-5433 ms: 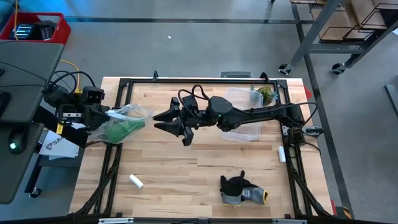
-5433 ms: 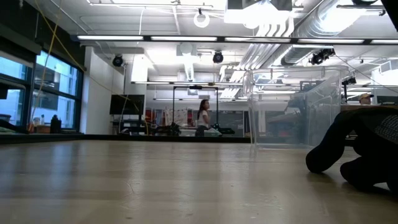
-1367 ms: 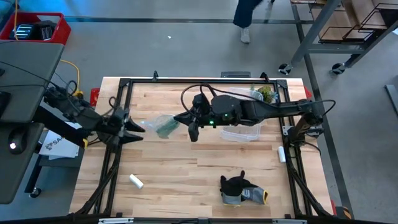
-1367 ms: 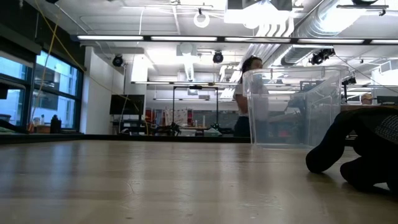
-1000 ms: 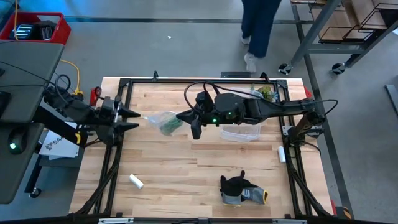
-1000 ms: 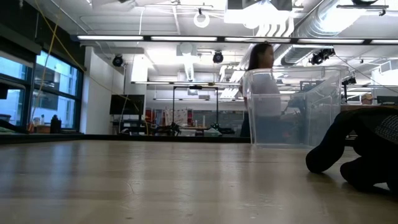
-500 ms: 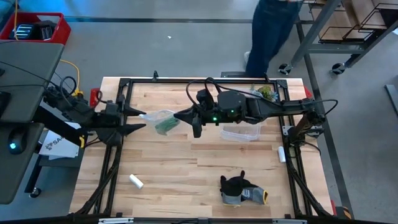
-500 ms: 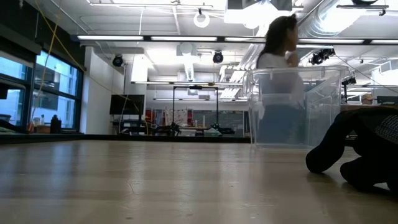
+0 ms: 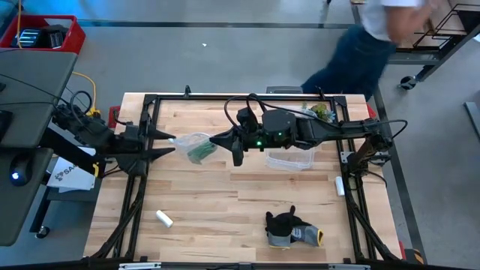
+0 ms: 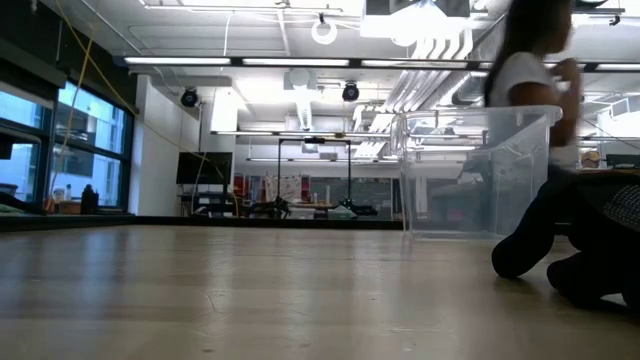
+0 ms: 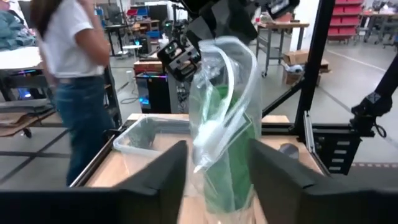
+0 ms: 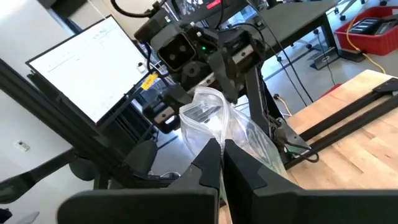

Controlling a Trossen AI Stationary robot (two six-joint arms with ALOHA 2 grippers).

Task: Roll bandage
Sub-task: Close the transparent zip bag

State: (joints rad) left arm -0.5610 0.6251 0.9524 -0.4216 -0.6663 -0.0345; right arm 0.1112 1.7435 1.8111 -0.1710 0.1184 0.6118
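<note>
The green bandage (image 9: 199, 151) lies inside a clear plastic bag (image 9: 192, 144) that hangs in the air over the table's left half. My right gripper (image 9: 217, 140) is shut on the bag's right end. My left gripper (image 9: 169, 144) stands open at the bag's left end, one finger on either side of it. In the left wrist view the bag (image 11: 225, 124) runs from between my left fingers (image 11: 163, 182) away to the right gripper (image 11: 186, 53). The low view shows neither the bag nor a gripper. My right gripper pinches the bag's plastic at its right end (image 12: 222, 138) between its two shut fingers (image 12: 209, 163), coming level from the table's right. The bag reaches away from the fingers toward the left arm. How many layers it has I cannot tell. My left gripper has the bag's left end (image 11: 217, 186) between its fingers; whether they touch it I cannot tell.
A clear plastic container (image 9: 294, 159) stands under the right arm, with a green clump (image 9: 322, 114) by the far right corner. A white cylinder (image 9: 164, 218) lies near left, another (image 9: 339, 185) at the right edge, a dark glove (image 9: 289, 227) near the front. A person (image 9: 375, 45) passes behind the table.
My left gripper has moved toward the table's right until its fingers stand around the bag's left end. The bag has passed into my right gripper's hold and shifted slightly to the right. The person behind the table has walked to the right.
</note>
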